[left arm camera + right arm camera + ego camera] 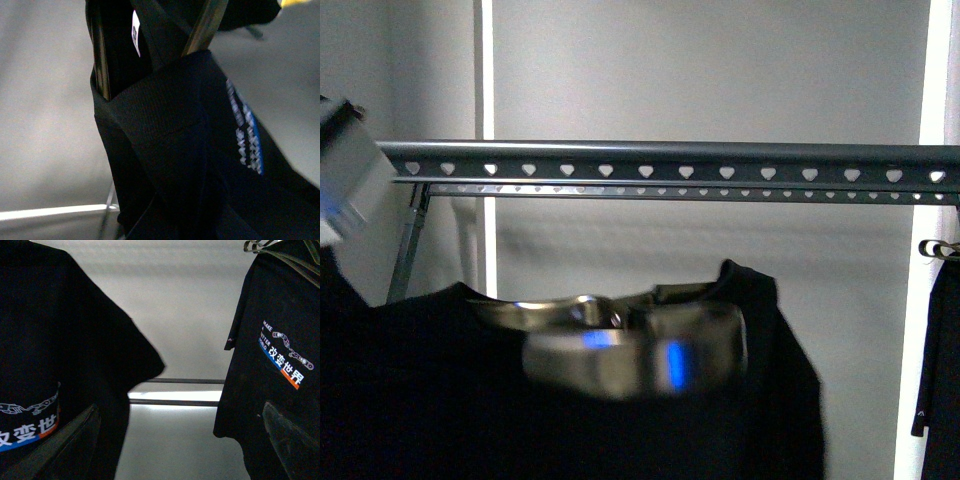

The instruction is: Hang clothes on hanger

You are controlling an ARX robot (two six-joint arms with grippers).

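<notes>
Rail (670,160): dark grey and level, pierced by a row of heart-shaped holes. A grey leg (408,245) slants down under its left end.
T-shirt (440,390): black, hanging below the rail under its left and middle stretch, with the collar clear of the metal. The left wrist view shows its white-and-blue print and a white neck label (136,32).
Left gripper: buried under the T-shirt's cloth, so I cannot tell its grip.
Right gripper (180,405): released, with its fingers (70,445) spread wide and nothing between them. The T-shirt's printed front hangs close beside one finger.
Silver shape (630,350): blurred, with blue glints, in front of the T-shirt's collar and below the rail's middle.
Narrow black garment (940,360): hangs on a hanger under the rail's right end, apart from the T-shirt.
</notes>
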